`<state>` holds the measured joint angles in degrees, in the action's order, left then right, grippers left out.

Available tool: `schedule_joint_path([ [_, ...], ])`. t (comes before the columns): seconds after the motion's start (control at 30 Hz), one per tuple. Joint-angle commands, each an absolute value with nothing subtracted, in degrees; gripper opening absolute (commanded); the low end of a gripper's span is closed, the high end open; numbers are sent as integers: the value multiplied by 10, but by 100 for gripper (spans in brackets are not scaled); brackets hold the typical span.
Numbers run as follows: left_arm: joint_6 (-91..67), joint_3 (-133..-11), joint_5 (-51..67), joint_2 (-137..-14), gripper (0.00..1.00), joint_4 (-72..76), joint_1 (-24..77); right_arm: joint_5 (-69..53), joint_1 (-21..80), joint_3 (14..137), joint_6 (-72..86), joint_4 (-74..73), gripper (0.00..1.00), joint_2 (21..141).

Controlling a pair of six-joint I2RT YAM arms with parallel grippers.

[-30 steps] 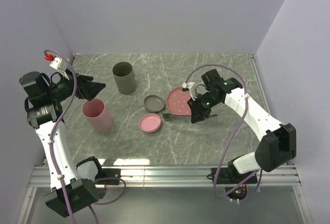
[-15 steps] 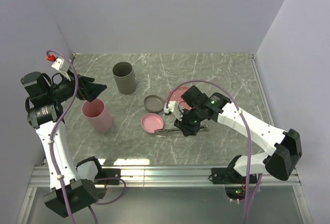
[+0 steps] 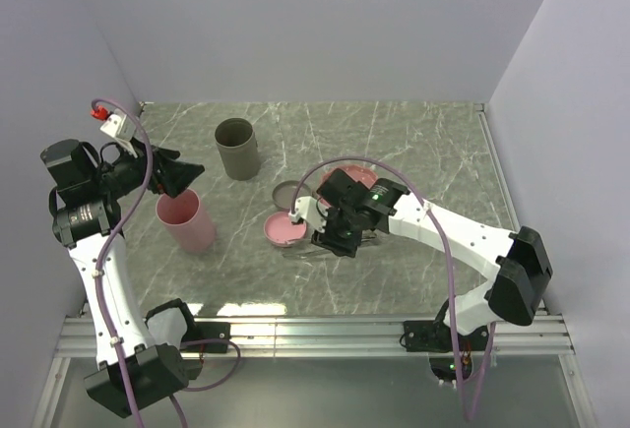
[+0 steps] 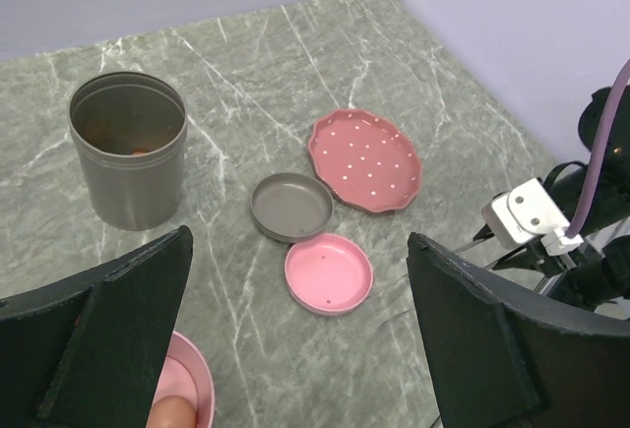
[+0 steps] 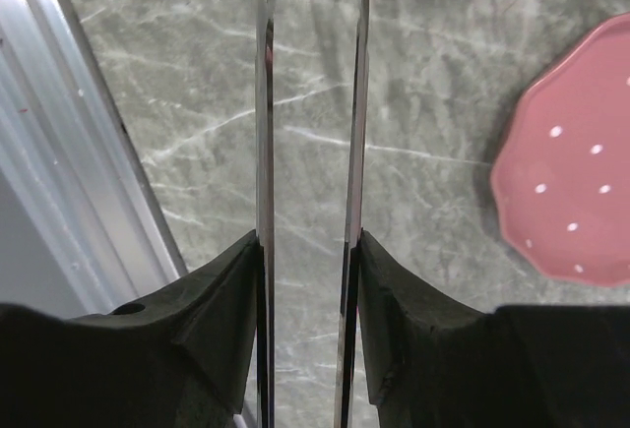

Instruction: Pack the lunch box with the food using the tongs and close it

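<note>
My right gripper [image 3: 331,240] is shut on the tongs [image 5: 264,152], one finger against the outside of each slim metal arm. The two arms stand a little apart. The tongs [image 3: 298,251] lie low over the table, pointing left just in front of the pink lid [image 3: 283,228]. The lunch box shows as two tall round pots, grey [image 3: 237,148] and pink [image 3: 185,219]. A peach-coloured piece of food [image 4: 177,414] sits in the pink pot, and something orange [image 4: 138,151] shows in the grey one. My left gripper [image 3: 182,176] hangs open above the pink pot.
A grey lid [image 4: 291,206] and the pink lid [image 4: 329,273] lie side by side, hollow side up. Behind my right arm lies a pink dotted plate [image 4: 365,158] with no food on it. A metal rail [image 5: 69,182] borders the table's near edge.
My right arm has swung left from the plate to the front of the pink lid, carrying the tongs. The tongs' arms have spread apart. The left arm has not moved.
</note>
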<state>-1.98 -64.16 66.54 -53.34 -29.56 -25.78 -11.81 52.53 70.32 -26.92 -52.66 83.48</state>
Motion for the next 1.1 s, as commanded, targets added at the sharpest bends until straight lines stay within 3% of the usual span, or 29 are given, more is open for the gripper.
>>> schedule_joint_path([
  [0.0, 14, -641, 664, -524, 96, -301, -256, -88, 533, 742, -270, -498, 48, 843],
  [0.4, 18, -633, 668, -525, 96, -301, -255, -91, 548, 781, -287, -534, 47, 823],
  [0.83, 29, -635, 664, -526, 96, -311, -255, -52, 548, 790, -346, -513, 48, 892],
  [1.07, 11, -628, 664, -529, 96, -294, -256, -46, 549, 789, -366, -511, 38, 914],
])
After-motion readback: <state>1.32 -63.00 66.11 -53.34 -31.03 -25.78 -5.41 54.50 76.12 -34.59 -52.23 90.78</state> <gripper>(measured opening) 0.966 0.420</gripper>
